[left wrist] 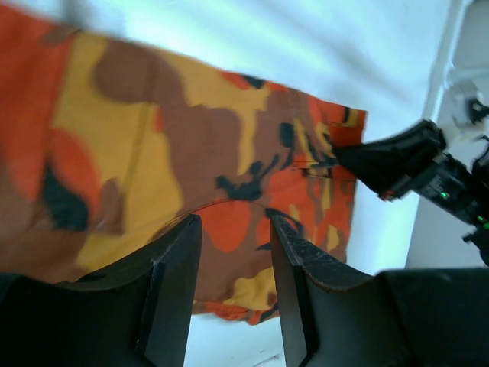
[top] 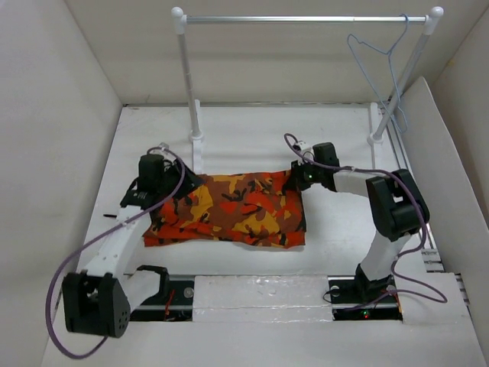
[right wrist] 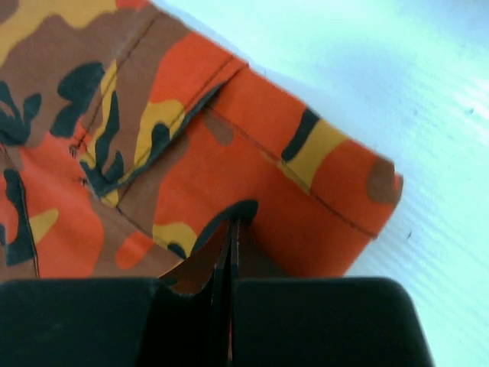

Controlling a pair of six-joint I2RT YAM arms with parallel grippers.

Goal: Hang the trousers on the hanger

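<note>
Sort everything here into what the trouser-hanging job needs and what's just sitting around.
Job:
- trousers, lying folded
- wire hanger, hanging on the clothes rail
- right gripper, shut on the trousers
- left gripper, open over them

Just there:
- clothes rail
- purple cables
- white table

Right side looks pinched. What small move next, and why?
Probably open the right gripper and let go of the trousers: the left gripper stands open with cloth showing in its gap, while the right gripper is shut on the opposite end. Letting go should leave the trousers lying on the table and free the right gripper for the hanger.
</note>
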